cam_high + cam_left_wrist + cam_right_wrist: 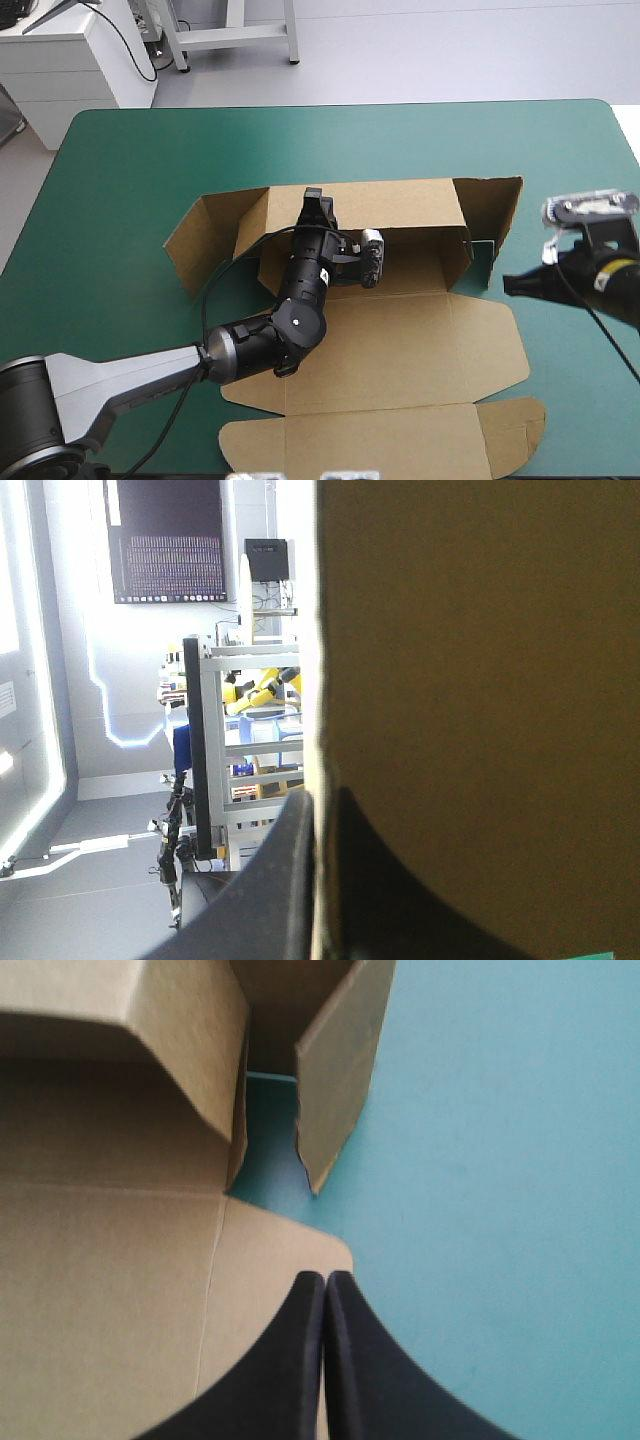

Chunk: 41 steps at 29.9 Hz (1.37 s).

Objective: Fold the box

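The brown box [400,340] lies open in the middle of the table, its far wall [400,205] raised and its lid panel [380,440] flat toward the front edge. My left gripper [316,205] sits at the top of the far wall. In the left wrist view its black fingers [290,880] are all but shut with the board's edge [480,680] between them. My right gripper [507,285] hovers shut just off the box's right side. In the right wrist view it [325,1282] points at the corner where a raised side flap [340,1070] meets the base [100,1260].
Side flaps stand angled at the box's left end [205,240] and right end [490,215]. Teal-green cover [350,140] stretches from the far wall to the table's far edge. The table's right edge [630,140] lies close behind the right arm.
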Tool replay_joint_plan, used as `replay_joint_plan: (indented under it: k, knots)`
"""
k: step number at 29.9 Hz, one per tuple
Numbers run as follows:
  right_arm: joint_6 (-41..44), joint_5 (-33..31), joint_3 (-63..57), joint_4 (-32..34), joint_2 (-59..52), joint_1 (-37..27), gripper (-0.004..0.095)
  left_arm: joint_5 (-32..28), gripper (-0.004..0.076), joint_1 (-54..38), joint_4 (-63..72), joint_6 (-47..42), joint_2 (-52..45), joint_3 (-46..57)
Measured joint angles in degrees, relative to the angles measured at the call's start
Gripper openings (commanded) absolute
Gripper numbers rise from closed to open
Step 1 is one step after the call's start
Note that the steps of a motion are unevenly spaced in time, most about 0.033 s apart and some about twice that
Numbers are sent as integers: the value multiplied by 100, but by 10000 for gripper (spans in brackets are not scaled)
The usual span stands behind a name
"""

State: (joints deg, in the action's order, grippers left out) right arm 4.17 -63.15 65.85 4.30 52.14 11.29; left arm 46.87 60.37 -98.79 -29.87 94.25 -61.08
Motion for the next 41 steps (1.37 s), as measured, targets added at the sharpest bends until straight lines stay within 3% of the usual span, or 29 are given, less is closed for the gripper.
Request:
replay_joint_plan:
  k: [9, 16, 19, 26, 41]
  knots:
    - [-469, -532, 2778, 201, 2391, 0, -20, -22, -8, 0, -12, 0, 0, 7]
    - [-655, -680, 4160, 209, 3838, -35, -20, -32, -8, 0, -12, 0, 0, 7]
    - [-700, -689, 4455, -147, 4402, -245, -19, -39, -8, 0, -12, 0, 0, 7]
    - [-993, -814, 4779, -1836, 5456, -1224, -19, -39, -8, 0, -16, 0, 0, 7]
    - [-1585, -776, 3725, -2253, 5229, -1441, -21, -18, -8, 0, -16, 0, 0, 7]
